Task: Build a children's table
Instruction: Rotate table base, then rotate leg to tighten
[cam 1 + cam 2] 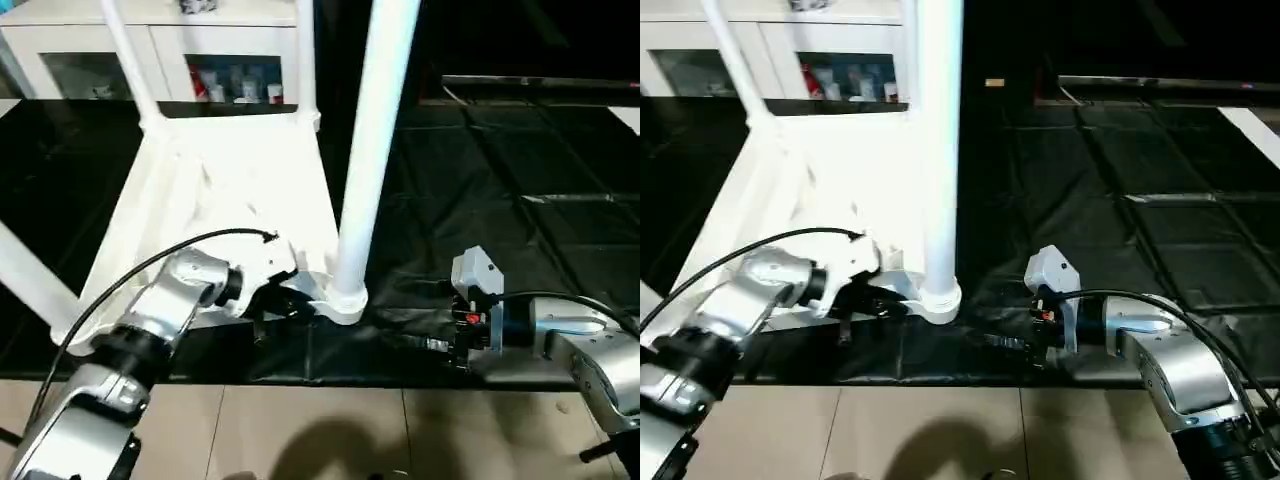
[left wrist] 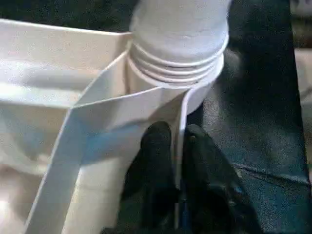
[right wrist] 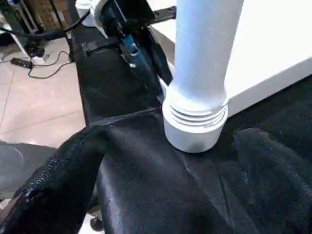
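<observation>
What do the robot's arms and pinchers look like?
Both arms are shiny silver tubes with black rings at the joints. A thin black cable loops over the left arm. The right arm has a white box with a little red spot near its wrist. Each gripper has two black fingers.

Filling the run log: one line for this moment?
left gripper: shut on tabletop rim | right gripper: open, facing leg | leg in corner socket

Silver forearms (image 1: 160, 310) trail black cables; each hand (image 2: 178, 195) has black fingers.
</observation>
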Robot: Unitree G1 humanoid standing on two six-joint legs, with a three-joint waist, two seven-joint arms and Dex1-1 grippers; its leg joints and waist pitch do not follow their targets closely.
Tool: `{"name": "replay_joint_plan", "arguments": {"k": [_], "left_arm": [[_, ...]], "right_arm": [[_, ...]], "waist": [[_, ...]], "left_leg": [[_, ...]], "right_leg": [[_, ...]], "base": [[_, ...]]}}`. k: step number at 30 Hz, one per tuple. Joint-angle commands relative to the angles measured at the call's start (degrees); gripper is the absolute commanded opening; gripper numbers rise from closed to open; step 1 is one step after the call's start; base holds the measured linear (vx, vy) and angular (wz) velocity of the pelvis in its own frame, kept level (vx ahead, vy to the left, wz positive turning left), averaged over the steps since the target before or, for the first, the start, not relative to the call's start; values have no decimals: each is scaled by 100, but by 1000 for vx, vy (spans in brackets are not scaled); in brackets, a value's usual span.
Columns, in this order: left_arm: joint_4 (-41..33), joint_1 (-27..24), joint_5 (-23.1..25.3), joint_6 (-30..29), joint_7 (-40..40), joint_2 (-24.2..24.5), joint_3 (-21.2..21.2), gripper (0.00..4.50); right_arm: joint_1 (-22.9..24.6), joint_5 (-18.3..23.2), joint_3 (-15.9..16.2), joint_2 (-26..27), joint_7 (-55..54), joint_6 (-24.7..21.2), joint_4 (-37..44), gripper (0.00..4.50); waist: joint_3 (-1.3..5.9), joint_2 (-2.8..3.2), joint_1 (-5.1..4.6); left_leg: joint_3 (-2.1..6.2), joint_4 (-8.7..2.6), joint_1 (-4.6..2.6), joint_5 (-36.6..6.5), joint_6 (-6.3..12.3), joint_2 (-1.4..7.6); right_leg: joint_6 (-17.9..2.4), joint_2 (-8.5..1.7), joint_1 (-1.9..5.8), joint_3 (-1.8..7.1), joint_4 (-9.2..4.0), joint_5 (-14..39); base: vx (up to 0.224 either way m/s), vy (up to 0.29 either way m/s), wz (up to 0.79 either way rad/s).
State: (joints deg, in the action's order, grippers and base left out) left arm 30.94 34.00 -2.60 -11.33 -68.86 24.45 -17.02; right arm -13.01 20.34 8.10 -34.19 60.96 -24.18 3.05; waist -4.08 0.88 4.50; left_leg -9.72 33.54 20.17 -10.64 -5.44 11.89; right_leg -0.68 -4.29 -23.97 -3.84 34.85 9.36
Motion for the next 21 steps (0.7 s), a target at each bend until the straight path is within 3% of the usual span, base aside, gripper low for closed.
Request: {"name": "replay_joint_plan", "arguments": {"k": [1,4,5,8,10,11,17,21], "left_arm": [[-73,-112,59,69,120,152,65,83],[-90,-184,48,98,82,215,88,95],[-101,-199,41,101,53,231,90,50],[-162,-237,61,33,31,265,100,53],[-180,-250,76,-47,26,299,79,53],[-137,-241,65,-11,100,263,94,21],[-73,-199,-41,86,74,121,124,7],[-116,-236,1,159,-202,112,-50,7]], "right_arm": [[-38,-14,-33,9,-26,66,-44,450],[-51,-24,-20,20,-18,80,-63,450],[-54,-28,-16,22,-14,85,-66,450],[-68,-37,-7,28,-3,100,-83,450],[-81,-34,-4,35,0,102,-91,450],[-88,-34,-2,39,2,111,-97,450],[-122,-61,-4,85,-23,176,-133,450],[-228,-86,-44,186,-105,314,-289,450]], "waist": [[348,-80,35],[331,-70,74],[329,-73,74],[323,-76,74],[344,-70,77],[336,-76,66],[354,-90,60],[370,-89,49]], "left_leg": [[-8,-364,32,-1198,348,49],[-7,-379,3,-1351,318,60],[3,-393,12,-1366,299,64],[7,-402,17,-1413,280,64],[11,-400,21,-1328,268,73],[11,-399,44,-1327,278,57],[5,-383,54,-1180,311,52],[-7,-374,48,-1076,327,63]], "right_leg": [[-838,-294,322,220,-537,2269],[-741,-305,294,227,-563,2527],[-729,-306,303,225,-556,2526],[-682,-318,302,226,-574,2644],[-725,-320,311,233,-542,2452],[-721,-314,322,222,-547,2456],[-729,-318,332,228,-533,2315],[-897,-311,326,236,-491,1967]], "base": [[0,0,0],[0,0,0],[0,0,0],[0,0,0],[0,0,0],[0,0,0],[0,0,0],[0,0,0]]}}
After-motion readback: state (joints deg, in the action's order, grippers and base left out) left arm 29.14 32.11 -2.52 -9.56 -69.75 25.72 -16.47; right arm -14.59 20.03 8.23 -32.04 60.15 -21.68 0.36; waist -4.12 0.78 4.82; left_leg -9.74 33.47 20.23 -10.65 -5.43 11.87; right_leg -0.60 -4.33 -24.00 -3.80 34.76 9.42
